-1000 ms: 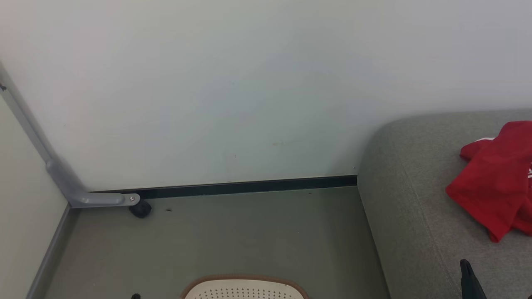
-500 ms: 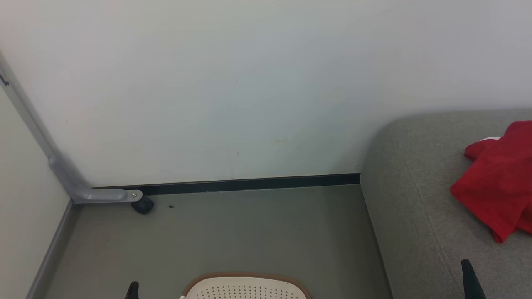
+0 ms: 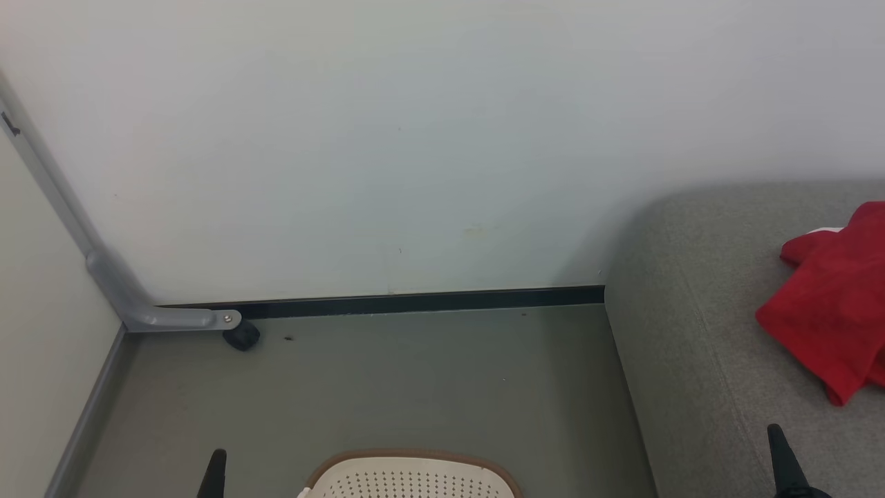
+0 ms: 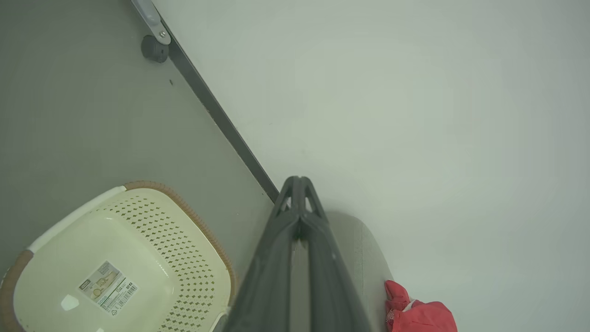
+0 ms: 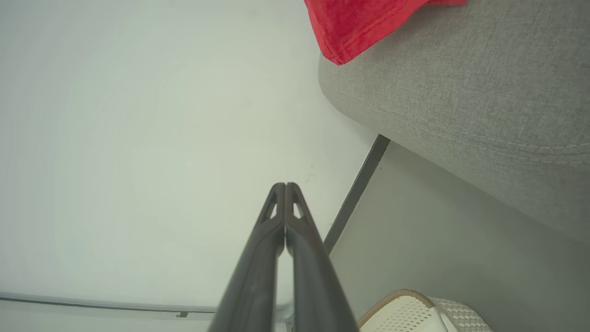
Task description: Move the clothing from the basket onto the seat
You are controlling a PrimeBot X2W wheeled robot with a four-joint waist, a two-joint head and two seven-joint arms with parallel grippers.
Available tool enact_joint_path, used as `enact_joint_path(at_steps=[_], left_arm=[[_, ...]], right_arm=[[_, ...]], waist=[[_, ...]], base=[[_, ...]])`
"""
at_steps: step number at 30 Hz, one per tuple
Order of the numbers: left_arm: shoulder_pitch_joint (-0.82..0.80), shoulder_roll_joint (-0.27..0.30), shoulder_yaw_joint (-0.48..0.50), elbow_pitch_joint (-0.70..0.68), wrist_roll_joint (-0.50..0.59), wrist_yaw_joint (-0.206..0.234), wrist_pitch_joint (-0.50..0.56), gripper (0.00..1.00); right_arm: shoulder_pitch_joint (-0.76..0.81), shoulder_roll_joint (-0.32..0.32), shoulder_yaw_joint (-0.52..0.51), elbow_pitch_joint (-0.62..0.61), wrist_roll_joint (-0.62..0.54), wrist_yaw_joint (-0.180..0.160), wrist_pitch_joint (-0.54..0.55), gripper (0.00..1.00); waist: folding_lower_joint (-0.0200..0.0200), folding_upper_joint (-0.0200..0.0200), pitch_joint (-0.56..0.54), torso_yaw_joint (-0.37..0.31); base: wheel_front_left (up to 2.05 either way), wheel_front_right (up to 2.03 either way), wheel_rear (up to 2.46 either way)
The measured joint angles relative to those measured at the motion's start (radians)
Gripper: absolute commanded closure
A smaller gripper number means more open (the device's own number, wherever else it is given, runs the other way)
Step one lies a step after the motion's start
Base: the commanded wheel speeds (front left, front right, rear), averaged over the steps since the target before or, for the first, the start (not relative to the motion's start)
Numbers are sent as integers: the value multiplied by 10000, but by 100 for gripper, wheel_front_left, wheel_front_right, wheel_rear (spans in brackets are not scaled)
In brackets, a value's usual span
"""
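Clothing (image 3: 833, 315) — bright red soft fabric, crumpled, white trim at top edge — lies on seat (image 3: 691, 360), 3 o'clock in head view. Seat grey woven, rounded corner, stitched seam. Basket (image 3: 411, 477) at 6 o'clock on floor (image 3: 415, 380): cream, perforated walls, brown rim, label sticker (image 4: 107, 287) on its bottom. Left gripper (image 3: 218, 460) at 7 o'clock, right gripper (image 3: 778, 443) at 5 o'clock — both clenched, fingertips together, gripping nothing.
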Motion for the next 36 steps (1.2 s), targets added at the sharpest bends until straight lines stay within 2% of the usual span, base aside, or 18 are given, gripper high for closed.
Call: enact_joint_path(at_steps=[24,36], left_arm=[[-554,-130,552,82,-3175,-602,571,100],[-675,-167,564,96,-3386,-673,600,100]], right_arm=[[-565,219,-462,571,3312,270,744,100],[-584,230,-485,591,3388,270,780,100]], waist=[[0,0,153,168],[0,0,155,171]], base=[[0,0,0],[0,0,0]])
